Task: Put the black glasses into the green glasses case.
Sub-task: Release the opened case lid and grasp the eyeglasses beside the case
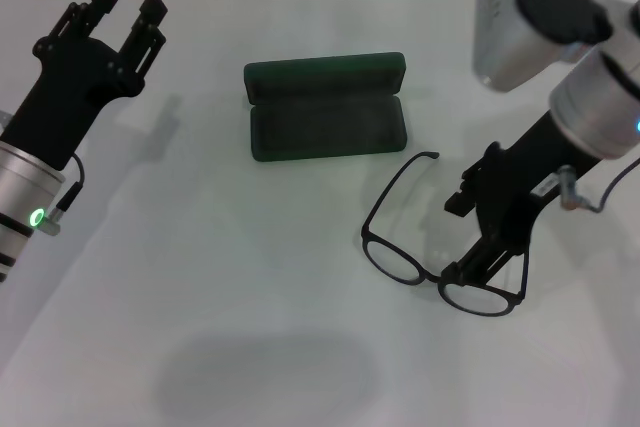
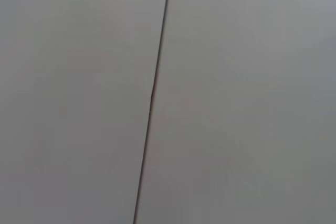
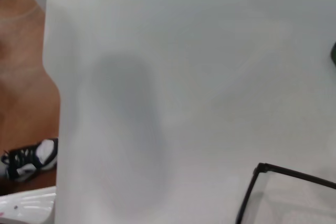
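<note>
Under right pincer [image 1: 478, 259] (not touching): black glasses [image 1: 400, 257]

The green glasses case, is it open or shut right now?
Open. The green glasses case lies with its lid folded back, dark interior exposed and empty; the black glasses sit outside on the table.

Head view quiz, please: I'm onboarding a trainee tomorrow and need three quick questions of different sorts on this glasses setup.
1. True or false: the green glasses case lies open on the table.
2. Which gripper is above the black glasses?
A. left gripper
B. right gripper
C. neither
3. Fill in: the temple arms of the glasses are ____, not folded.

Key:
1. True; its lid is swung back.
2. B. It is above the frame beside the bridge; the left gripper hangs open, far off to the case's left.
3. Unfolded; the one fully seen points toward the case.
</note>
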Robot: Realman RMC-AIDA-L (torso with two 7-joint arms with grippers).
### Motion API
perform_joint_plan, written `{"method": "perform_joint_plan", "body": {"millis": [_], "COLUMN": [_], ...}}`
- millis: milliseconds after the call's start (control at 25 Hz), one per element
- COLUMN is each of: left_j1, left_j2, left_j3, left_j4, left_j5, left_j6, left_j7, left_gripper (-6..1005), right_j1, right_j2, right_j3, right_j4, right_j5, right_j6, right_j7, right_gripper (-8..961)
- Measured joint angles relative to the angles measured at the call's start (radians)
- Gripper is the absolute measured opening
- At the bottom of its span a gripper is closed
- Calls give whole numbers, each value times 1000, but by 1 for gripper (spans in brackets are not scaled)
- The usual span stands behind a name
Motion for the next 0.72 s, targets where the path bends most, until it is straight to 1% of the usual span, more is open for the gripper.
{"method": "perform_joint_plan", "body": {"millis": [240,440,720], "left_j1": [-2,-7,-10], "left_j2": [-1,-3,-3], "left_j3": [0,0,0], "left_j4": [-2,-2,-3], "left_j5": [-4,-4,-5], "left_j6": [-6,-6,-12], "left_j7": [20,34,35], "left_gripper": [598,598,598], "right_j1": [21,28,25], "right_j2": [1,1,1], "right_j3": [-130,-186,-295], "right_j4": [30,63,65], "right_j5": [6,30,26], "right_j6": [84,125,184], "right_j7": [41,50,82], "right_gripper": [766,747,651]}}
